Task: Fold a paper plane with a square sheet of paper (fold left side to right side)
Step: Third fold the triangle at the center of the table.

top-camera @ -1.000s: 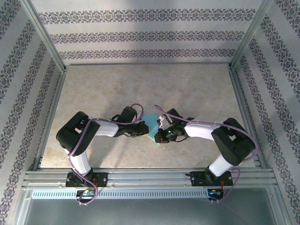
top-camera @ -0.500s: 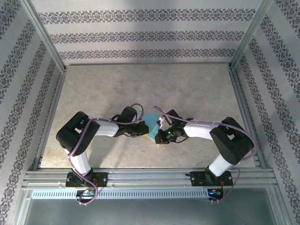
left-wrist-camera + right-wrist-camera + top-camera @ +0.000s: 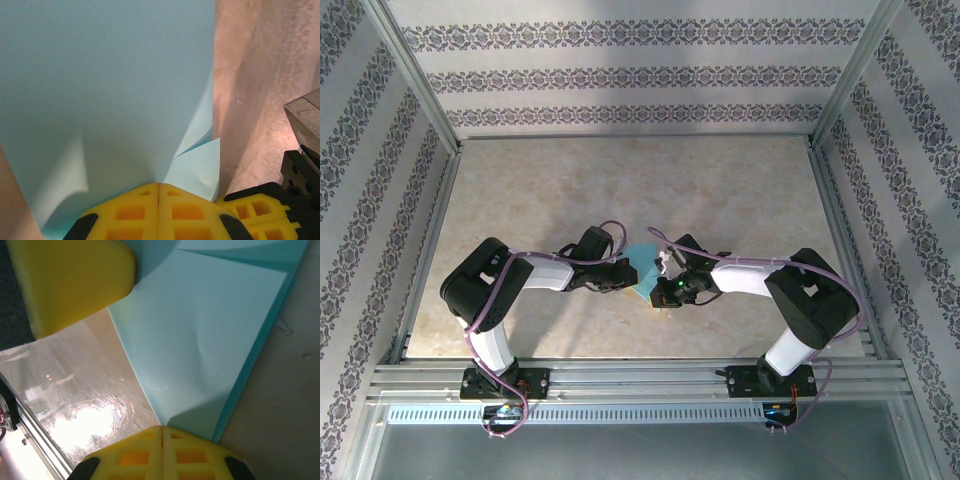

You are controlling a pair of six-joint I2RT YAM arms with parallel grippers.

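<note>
Between left pincer (image 3: 630,287) and right pincer (image 3: 656,296): square sheet of paper (image 3: 642,262) is standing partly off tabletop (image 3: 620,190).
left pincer: closed, pinching sheet edge.
right pincer: closed, pinching sheet corner.

We counted one thin turquoise-blue sheet of paper (image 3: 642,260), one beige marble-patterned table (image 3: 620,180) and two black-and-white robot arms (image 3: 545,272) (image 3: 752,276), with two yellow-padded grippers: left gripper (image 3: 158,189), right gripper (image 3: 162,431).
</note>
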